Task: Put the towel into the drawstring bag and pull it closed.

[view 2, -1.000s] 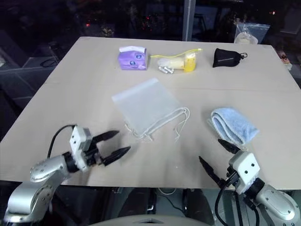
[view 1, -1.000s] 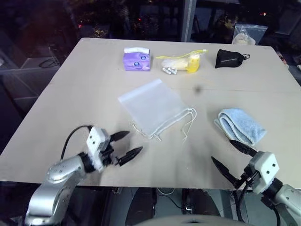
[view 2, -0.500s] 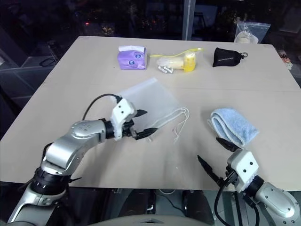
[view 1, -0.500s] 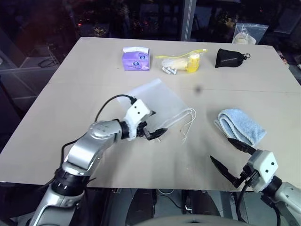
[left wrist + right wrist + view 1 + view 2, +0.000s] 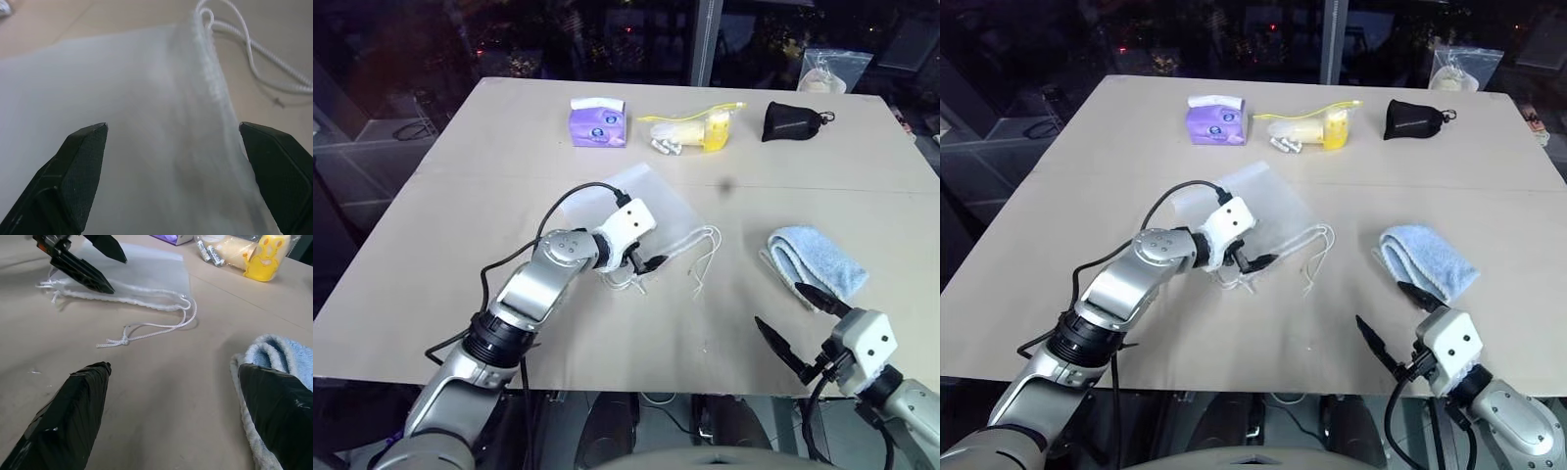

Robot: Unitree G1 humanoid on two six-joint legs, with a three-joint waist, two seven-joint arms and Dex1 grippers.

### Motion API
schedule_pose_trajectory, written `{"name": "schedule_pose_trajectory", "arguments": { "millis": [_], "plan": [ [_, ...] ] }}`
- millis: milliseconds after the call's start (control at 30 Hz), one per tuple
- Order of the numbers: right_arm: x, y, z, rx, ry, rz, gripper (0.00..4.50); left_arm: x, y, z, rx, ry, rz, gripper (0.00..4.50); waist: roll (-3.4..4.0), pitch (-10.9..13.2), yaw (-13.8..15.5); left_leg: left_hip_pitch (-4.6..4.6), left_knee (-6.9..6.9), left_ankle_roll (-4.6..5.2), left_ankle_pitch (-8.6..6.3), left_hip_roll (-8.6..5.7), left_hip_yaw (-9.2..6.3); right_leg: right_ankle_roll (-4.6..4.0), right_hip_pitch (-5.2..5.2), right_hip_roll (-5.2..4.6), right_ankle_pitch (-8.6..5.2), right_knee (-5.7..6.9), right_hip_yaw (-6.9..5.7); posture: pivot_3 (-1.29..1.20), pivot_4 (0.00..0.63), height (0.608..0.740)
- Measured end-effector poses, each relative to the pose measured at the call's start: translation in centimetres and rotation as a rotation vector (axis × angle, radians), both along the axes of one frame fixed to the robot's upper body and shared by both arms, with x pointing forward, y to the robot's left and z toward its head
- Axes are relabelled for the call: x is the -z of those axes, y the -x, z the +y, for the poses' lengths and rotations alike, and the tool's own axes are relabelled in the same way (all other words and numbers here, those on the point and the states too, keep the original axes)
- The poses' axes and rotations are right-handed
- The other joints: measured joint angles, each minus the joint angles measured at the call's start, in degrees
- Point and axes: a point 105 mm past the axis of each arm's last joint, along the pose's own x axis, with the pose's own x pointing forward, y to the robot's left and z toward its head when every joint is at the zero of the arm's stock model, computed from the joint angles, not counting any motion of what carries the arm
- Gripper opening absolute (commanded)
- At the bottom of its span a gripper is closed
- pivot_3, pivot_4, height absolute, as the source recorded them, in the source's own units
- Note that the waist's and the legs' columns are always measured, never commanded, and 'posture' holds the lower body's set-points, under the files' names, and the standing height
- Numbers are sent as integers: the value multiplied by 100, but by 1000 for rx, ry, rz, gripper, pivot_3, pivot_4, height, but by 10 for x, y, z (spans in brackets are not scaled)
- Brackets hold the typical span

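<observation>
Drawstring bag (image 5: 641, 211) lies flat mid-worktop, mouth hem and loose cords (image 5: 703, 257) toward the robot; left gripper (image 5: 644, 264) hovers jaws apart over that hem, probably to pinch one layer and open the mouth. Towel (image 5: 815, 258) sits folded, well apart to the right. Right gripper (image 5: 800, 327) waits just beside it, jaws apart, empty, likely placed for the pickup.

The left gripper (image 5: 642, 262) reached over the drawstring bag (image 5: 651, 201).
</observation>
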Motion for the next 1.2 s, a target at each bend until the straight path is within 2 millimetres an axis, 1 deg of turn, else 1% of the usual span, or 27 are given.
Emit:
{"name": "schedule_pose_trajectory", "arguments": {
  "millis": [67,100,133,167,200,267,300,400,433,567,600,700,767,833,900,967,1000,1100,1133,1167,1200],
  "plan": [
    [0,-1,-1,9,7,-6,4477,0,-4,1,-6,-14,-16,4427,0,0,0,0,2,0,0,0,-1,0,1,-1,0,0,2,0,150,740],
    [-1,-2,-1,11,8,-9,4493,1,-5,1,-7,-17,-19,4195,0,0,0,0,3,0,0,-1,-1,1,1,-1,0,0,3,0,150,740],
    [-2,-3,-1,19,10,-18,4500,2,-6,1,-2,-20,-19,3872,0,0,-3,1,3,0,0,-1,-1,1,1,-1,0,0,4,0,150,740],
    [-2,-4,-1,21,11,-20,4500,3,-6,2,-2,-21,-17,3762,0,0,-3,1,3,0,0,-1,-1,1,1,-1,0,0,4,0,150,740],
    [-3,-6,-2,33,22,-29,4500,4,-7,2,0,-21,-13,3142,0,0,-3,1,3,0,0,0,0,0,0,-1,0,0,4,0,150,740],
    [-2,-9,-2,49,42,-40,4500,8,-9,4,3,-29,-5,2374,0,0,-1,0,3,0,0,-1,2,0,0,-1,0,1,0,0,150,740],
    [-1,-10,-2,57,53,-39,4500,9,-12,7,2,-30,4,1761,0,0,-1,0,3,0,0,0,2,0,0,0,0,2,-1,0,150,740],
    [0,-10,-1,59,64,-34,4500,8,-18,13,-4,-27,22,424,0,0,-1,-1,3,0,0,-1,3,0,1,0,0,2,-3,0,150,740],
    [1,-10,-1,57,62,-32,4500,8,-19,14,0,-24,30,54,0,0,-1,-2,3,0,0,-1,3,0,0,0,0,2,-2,0,150,740],
    [1,-13,-1,65,52,-32,4500,9,-20,15,17,13,81,54,0,0,-2,-2,3,0,0,-2,3,0,1,-1,1,2,0,0,150,740],
    [2,-15,-2,80,24,-8,4500,6,-20,15,12,88,149,54,-1,0,-3,-4,6,1,1,-1,3,0,1,0,1,3,-3,0,150,740],
    [0,-21,-5,97,-35,25,4500,-7,-23,20,4,214,264,54,-2,1,-6,-3,9,1,1,-1,2,0,1,1,1,7,-4,0,150,740],
    [-10,-33,-20,169,-57,4,4500,-24,-24,25,17,294,336,54,-2,1,-24,0,12,1,1,-1,0,2,1,1,1,8,0,0,150,740],
    [-23,-45,-39,248,-80,-16,4500,-37,-25,30,28,318,332,54,-1,0,-26,4,11,1,1,-2,-1,-1,5,1,3,8,4,0,150,740],
    [-32,-55,-55,295,-87,-10,4500,-40,-26,31,31,315,320,54,0,0,-15,4,10,1,1,-5,2,-19,7,0,13,8,3,0,150,740],
    [-35,-71,-70,297,-49,35,4500,-38,-27,31,23,314,314,54,-2,1,-15,0,12,1,1,-6,7,-21,7,0,15,7,2,0,150,740],
    [-36,-79,-80,301,-18,65,4500,-39,-27,26,27,321,308,54,-1,2,-16,-1,12,2,1,-12,10,-21,7,-1,16,6,10,0,150,740],
    [-28,-105,-115,350,47,188,4500,-39,-30,19,17,329,285,54,-4,3,-3,1,11,3,1,-15,3,-22,14,2,16,6,6,0,150,740],
    [-24,-108,-119,359,47,214,4500,-39,-30,18,14,328,278,54,-4,3,0,0,8,3,1,-14,-1,-21,13,5,16,6,4,0,150,740],
    [-10,-117,-120,344,43,297,4500,-40,-31,19,2,328,265,54,-4,3,-16,2,9,3,1,-9,-4,-18,15,14,18,6,5,0,150,740],
    [-2,-120,-120,339,42,343,4500,-42,-31,16,6,329,254,54,-1,5,-17,-1,6,3,1,-9,-3,-13,13,14,21,6,6,0,150,740]
  ]
}}
